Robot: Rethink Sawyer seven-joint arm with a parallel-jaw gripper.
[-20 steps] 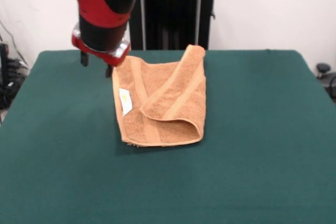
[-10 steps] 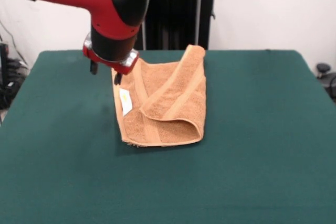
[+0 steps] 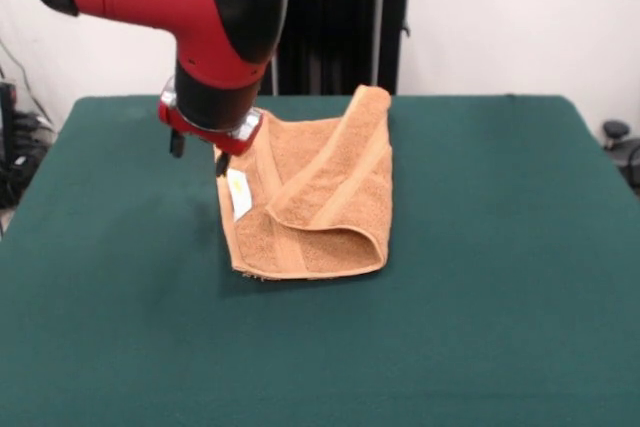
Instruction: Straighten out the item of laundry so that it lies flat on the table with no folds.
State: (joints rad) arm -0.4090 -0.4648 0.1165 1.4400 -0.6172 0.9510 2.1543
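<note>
The item of laundry [image 3: 318,192] is an orange-tan towel lying folded on the green table [image 3: 480,277], a little left of centre. Its right flap is doubled over diagonally toward the middle, and a woven band crosses it. A white label [image 3: 238,194] shows near its left edge. My gripper [image 3: 200,153] hangs from the red and black arm just above the towel's far left corner. It is open: one fingertip [image 3: 177,144] is over bare table, and the other is at the towel's left edge. Nothing is held.
A black stand [image 3: 330,27] rises behind the table's far edge. Cables and dark gear [image 3: 15,147] sit off the left side, and a small black object [image 3: 615,132] sits off the right.
The arm has moved right and a little lower, bringing the open gripper from beside the towel's far left corner to its left edge. The towel has not moved.
</note>
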